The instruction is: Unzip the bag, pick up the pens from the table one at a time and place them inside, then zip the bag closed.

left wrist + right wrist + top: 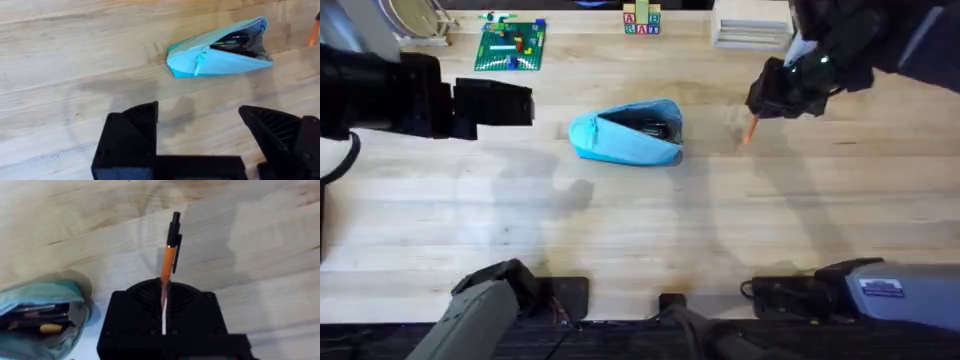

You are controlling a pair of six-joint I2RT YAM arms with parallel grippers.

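Your right gripper (pixel 163 297) was clamped tight on the orange pen (pixel 170 255), which hung lifted off the table (pixel 640 240) to the right of the bag (pixel 625 133) and well apart from it. That bag lay unzipped with pens already inside, so you had opening done and this drop-in and zipping left. Your left gripper (pixel 200 130) waited wide open and empty near the bag's zipper-pull end.
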